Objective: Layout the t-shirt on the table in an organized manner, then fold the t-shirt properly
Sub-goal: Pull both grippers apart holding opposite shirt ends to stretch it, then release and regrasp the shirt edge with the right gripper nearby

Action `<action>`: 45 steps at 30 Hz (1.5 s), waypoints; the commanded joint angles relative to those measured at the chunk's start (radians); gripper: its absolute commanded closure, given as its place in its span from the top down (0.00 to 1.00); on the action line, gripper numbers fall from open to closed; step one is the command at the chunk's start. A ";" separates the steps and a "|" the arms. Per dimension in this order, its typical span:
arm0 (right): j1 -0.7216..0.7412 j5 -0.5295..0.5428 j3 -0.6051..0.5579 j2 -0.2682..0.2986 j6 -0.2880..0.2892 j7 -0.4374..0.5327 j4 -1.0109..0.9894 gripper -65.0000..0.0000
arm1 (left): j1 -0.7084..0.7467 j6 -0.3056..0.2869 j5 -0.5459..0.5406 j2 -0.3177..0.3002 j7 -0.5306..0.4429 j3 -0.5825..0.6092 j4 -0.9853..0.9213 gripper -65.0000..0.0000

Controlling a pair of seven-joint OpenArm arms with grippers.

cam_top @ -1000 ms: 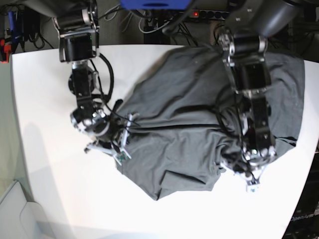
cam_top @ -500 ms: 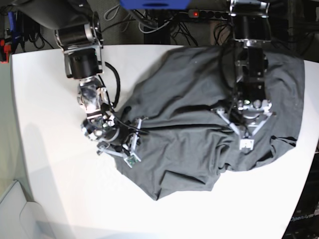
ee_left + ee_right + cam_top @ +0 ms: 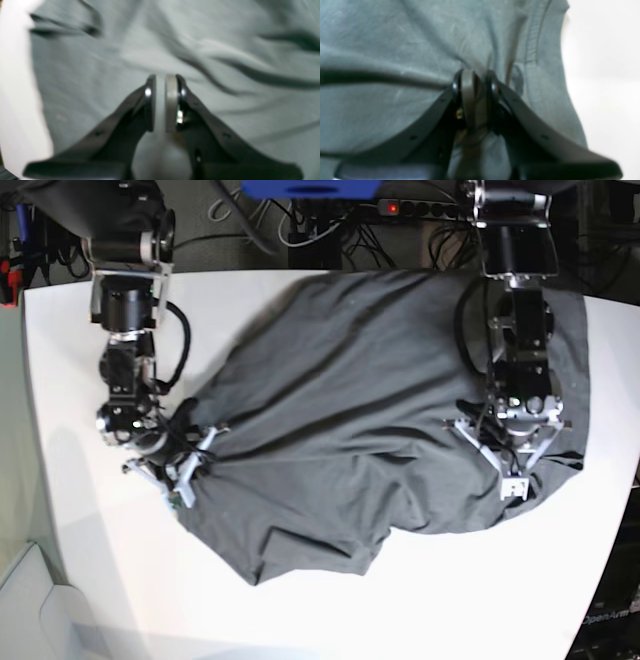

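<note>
The dark grey t-shirt (image 3: 350,410) lies rumpled across the white table (image 3: 80,560), reaching from the far edge toward the front. At the shirt's left edge in the base view, my right gripper (image 3: 185,475) is shut on a pinch of cloth. The right wrist view shows that fold of the t-shirt (image 3: 395,37) squeezed between the right gripper (image 3: 476,77) pads, close to a stitched hem. My left gripper (image 3: 512,480) hovers over the shirt's right part. Its pads are almost together in the left wrist view, left gripper (image 3: 160,80) empty, with wrinkled t-shirt (image 3: 225,37) below.
A power strip (image 3: 420,208) and cables lie behind the table's far edge. Bare table (image 3: 602,62) shows right of the hem in the right wrist view. A pale bin corner (image 3: 25,610) sits off the table's front left.
My right gripper has pulled the shirt's edge leftward in the base view, and the whole shirt slid with it. My left gripper moved from over the shirt's front edge to above its right part.
</note>
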 commanded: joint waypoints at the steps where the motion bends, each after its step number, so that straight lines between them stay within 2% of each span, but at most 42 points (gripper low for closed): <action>1: -0.019 -0.054 0.022 0.015 -0.012 -0.073 0.004 0.10 | -0.026 0.002 0.004 -0.017 -0.006 -0.007 0.017 0.10; 7: -0.118 -0.054 0.098 0.033 -0.003 -0.097 0.067 0.10 | -0.074 0.002 0.002 -0.025 -0.014 -0.001 -0.126 0.10; 13: -0.264 -0.052 0.094 0.010 0.000 -0.157 0.274 0.10 | -0.085 0.008 0.004 -0.020 -0.197 -0.001 -0.338 0.10; 17: -0.321 -0.052 0.094 0.001 0.066 -0.232 0.405 0.10 | -0.086 0.008 0.004 -0.030 -0.223 -0.005 -0.408 0.10; 22: -0.367 -0.052 0.094 -0.013 0.073 -0.307 0.508 0.10 | -0.075 0.002 0.004 -0.079 -0.221 -0.007 -0.411 0.10; 26: -0.408 -0.052 0.094 -0.019 0.073 -0.349 0.571 0.10 | -0.042 0.001 -0.001 -0.143 -0.224 -0.009 -0.411 0.10; 33: -0.471 -0.048 0.094 -0.022 0.073 -0.364 0.729 0.10 | -0.043 0.001 -0.006 -0.211 -0.250 -0.010 -0.411 0.10; 36: -0.459 -0.048 0.077 -0.036 0.079 -0.361 0.807 0.10 | -0.052 0.001 0.000 -0.211 -0.250 -0.010 -0.411 0.10; 39: -0.393 -0.051 0.029 -0.036 0.143 -0.363 0.853 0.10 | -0.074 0.001 0.002 -0.211 -0.250 -0.010 -0.411 0.10; 40: -0.361 -0.052 0.017 -0.040 0.164 -0.363 0.845 0.10 | -0.077 0.001 0.002 -0.211 -0.250 -0.010 -0.411 0.10; 45: -0.187 -0.051 -0.069 -0.069 0.164 -0.364 0.698 0.10 | -0.085 0.001 0.000 -0.229 -0.250 -0.010 -0.411 0.10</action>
